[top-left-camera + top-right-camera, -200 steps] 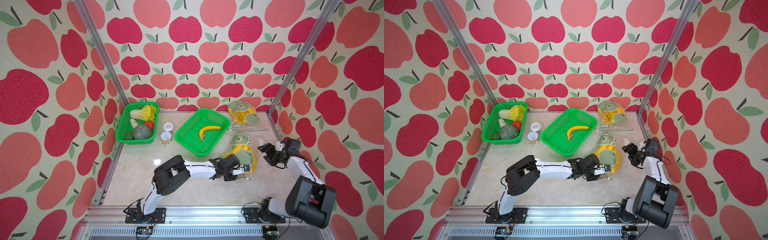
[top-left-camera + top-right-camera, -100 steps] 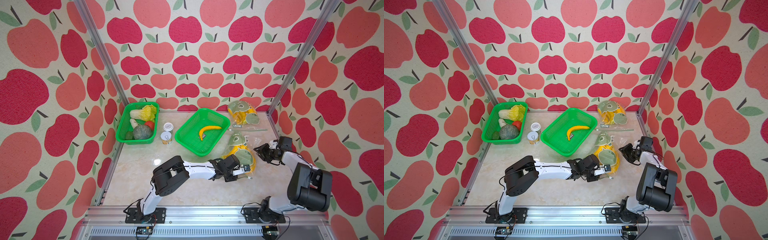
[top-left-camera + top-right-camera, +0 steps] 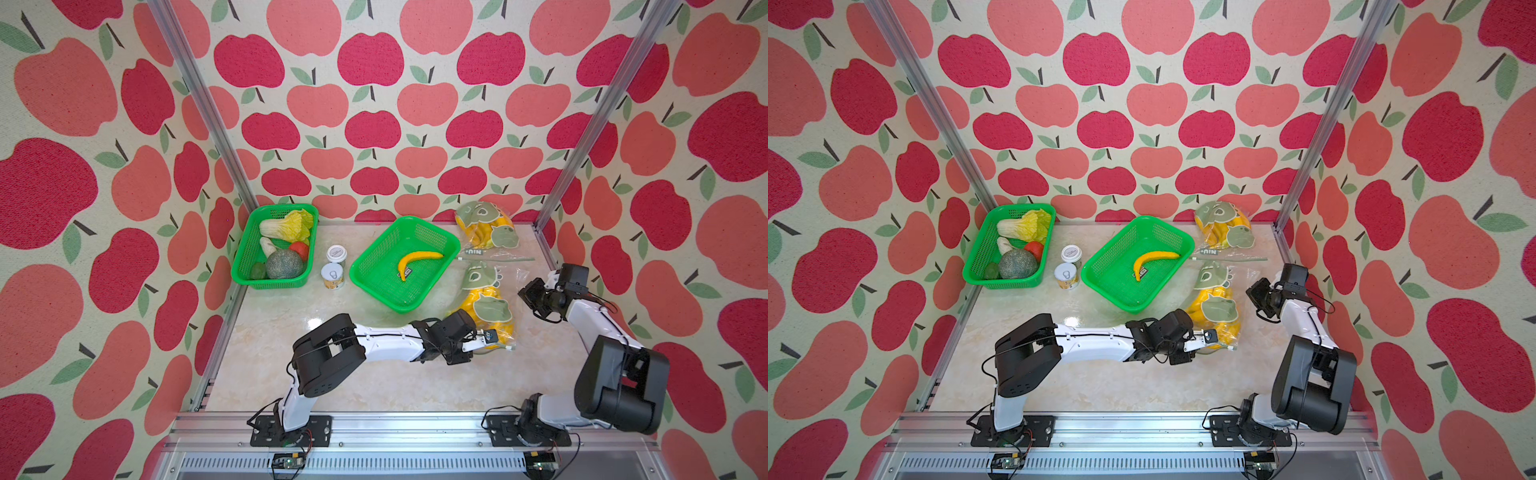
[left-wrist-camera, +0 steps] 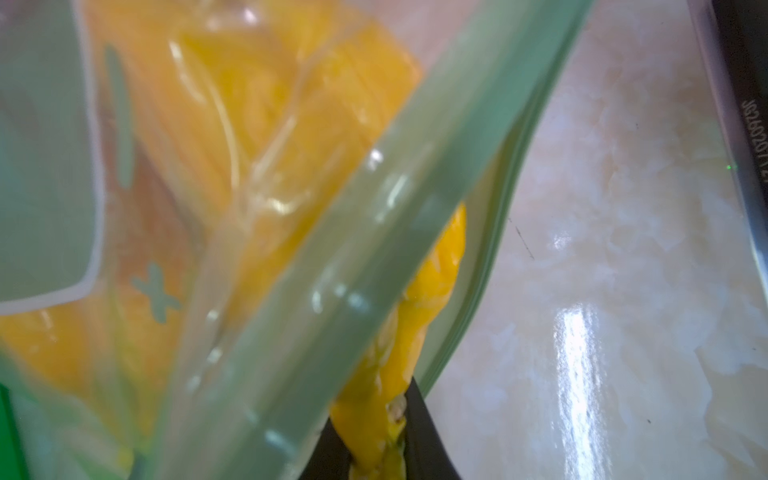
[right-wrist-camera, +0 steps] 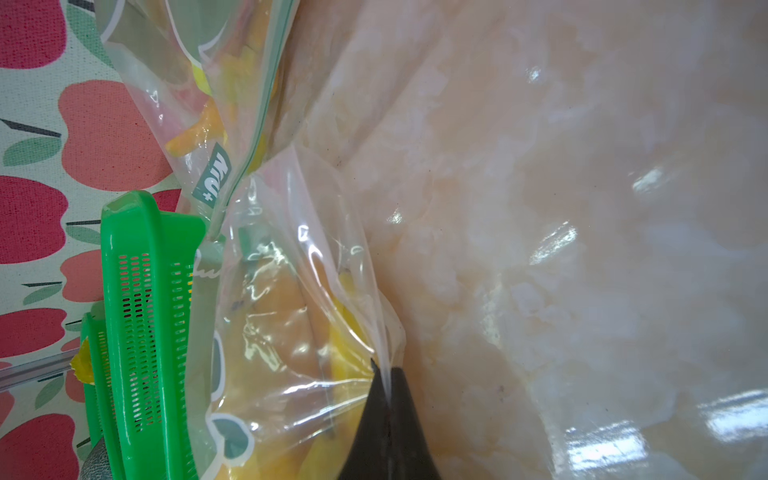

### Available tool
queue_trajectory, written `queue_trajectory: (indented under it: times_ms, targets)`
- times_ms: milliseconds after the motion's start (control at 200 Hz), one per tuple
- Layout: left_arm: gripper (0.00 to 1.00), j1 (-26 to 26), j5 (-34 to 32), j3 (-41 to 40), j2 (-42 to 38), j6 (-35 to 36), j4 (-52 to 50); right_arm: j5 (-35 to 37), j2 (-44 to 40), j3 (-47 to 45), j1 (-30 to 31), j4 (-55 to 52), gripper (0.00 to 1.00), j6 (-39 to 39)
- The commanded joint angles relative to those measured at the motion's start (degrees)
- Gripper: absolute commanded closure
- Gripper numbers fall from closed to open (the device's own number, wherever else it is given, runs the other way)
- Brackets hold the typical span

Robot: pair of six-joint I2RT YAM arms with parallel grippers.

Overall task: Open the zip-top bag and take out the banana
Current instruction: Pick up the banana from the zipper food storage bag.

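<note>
Zip-top bag [image 3: 484, 305] lay on the counter [image 3: 374, 378], right of centre, with its left edge just beside the near corner of a green basket [image 3: 365, 272]; touching or not, couldn't tell. Left hand [image 3: 490, 337] was low at the bag's near end. In the left wrist view its black fingers [image 4: 432, 449] were closed tight on the yellow stem of the bagged banana [image 4: 432, 291]. That stem stuck out between the bag's two green zip edges, with the rest of the fruit behind plastic. The upper zip strip [image 4: 332, 270] ran slantwise across in front of it, blurred.

Right hand [image 5: 385, 375] was at the bag's right side, pressed together and pinching a fold of the clear film, which was drawn up into a peak.

Around it: a loose banana [image 3: 417, 258] lay in the basket by the bag. A second bag [image 3: 486, 226] of yellow fruit sat against the back wall, with its zip end toward the worked bag. A small can [image 3: 333, 277] and a jar [image 3: 336, 253] stood left of the basket. A vegetable basket [image 3: 245, 253] at back left held a cabbage [image 3: 286, 224], a green melon [image 3: 284, 264] and something red, well apart from both hands.
</note>
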Motion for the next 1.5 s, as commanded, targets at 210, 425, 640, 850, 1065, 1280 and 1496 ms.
queue_trajectory:
  times_ms: [210,425,640,850,1065,1280,1496]
  targets:
    - [0.85,-4.37,-5.09,-5.13,-4.29,-2.72,-1.72,0.07,0.21,4.09,-3.87,-1.75,1.00,0.36]
    - [0.85,-6.19,-6.87,-9.10,-7.82,-5.53,-0.97,-0.25,0.39,6.06,-4.74,-2.51,1.00,0.45]
    - [0.86,-8.54,-9.58,-13.03,-13.63,-8.63,-2.78,0.17,0.60,6.12,-5.95,-2.98,1.00,0.45]
    - [0.87,-11.37,-12.47,-18.11,-21.37,-14.52,-8.32,-0.22,1.32,6.36,-6.49,-3.48,1.00,0.30]
    - [0.86,-11.40,-15.54,-20.06,-28.15,-16.88,-11.59,-1.17,0.97,4.77,-6.50,-2.61,1.00,0.81]
    - [0.87,-10.91,-17.31,-15.94,-33.16,-13.81,-15.61,-1.30,-0.16,3.70,-6.47,-3.09,1.00,0.12]
    - [0.87,-5.11,-16.34,-6.56,-34.49,-7.63,-22.92,-1.15,-1.54,2.38,-6.44,-3.30,1.00,-0.42]
